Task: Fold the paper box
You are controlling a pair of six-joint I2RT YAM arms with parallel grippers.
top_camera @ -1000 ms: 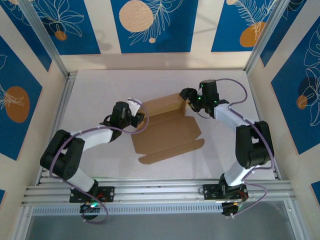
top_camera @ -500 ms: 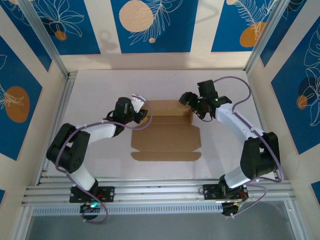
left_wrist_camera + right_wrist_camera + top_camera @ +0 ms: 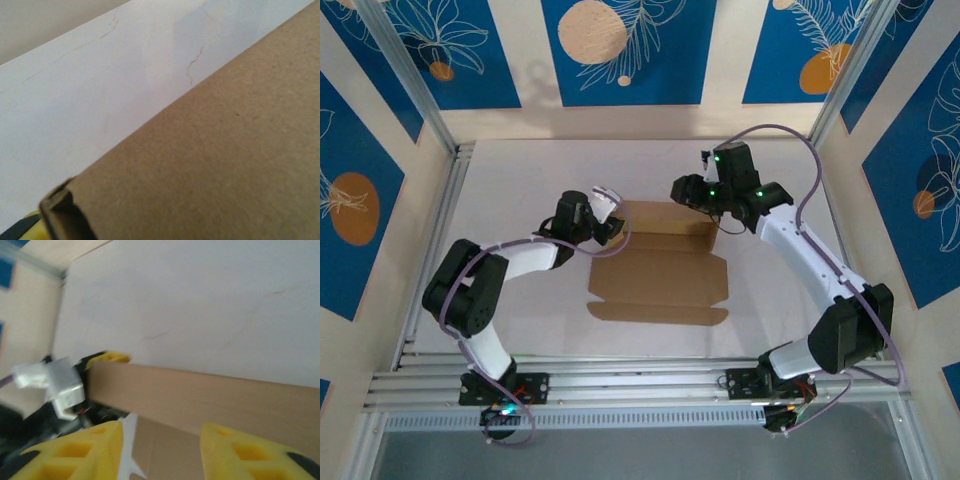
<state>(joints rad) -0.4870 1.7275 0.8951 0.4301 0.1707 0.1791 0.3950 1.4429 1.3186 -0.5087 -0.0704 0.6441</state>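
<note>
The paper box [image 3: 660, 275] lies mid-table as a brown cardboard sheet, with its far long wall [image 3: 665, 215] folded upright. My left gripper [image 3: 609, 228] is shut on the left end of that wall. In the left wrist view the cardboard [image 3: 225, 150] is pressed close, with a yellow finger [image 3: 25, 225] at the bottom corner. My right gripper [image 3: 686, 192] hovers just behind the wall's right part. Its jaws [image 3: 161, 435] are open with nothing between them. Beyond them are the wall [image 3: 200, 395] and the left gripper's finger [image 3: 111, 357].
The white table [image 3: 520, 170] is closed in by patterned blue and cream walls at the back and sides. An aluminium rail [image 3: 640, 385] runs along the near edge above both arm bases. A cable loops over the right arm [image 3: 800, 170].
The box has swung from a skewed lie to square with the table. My right gripper has risen behind the wall's right end. My left gripper has kept its hold.
</note>
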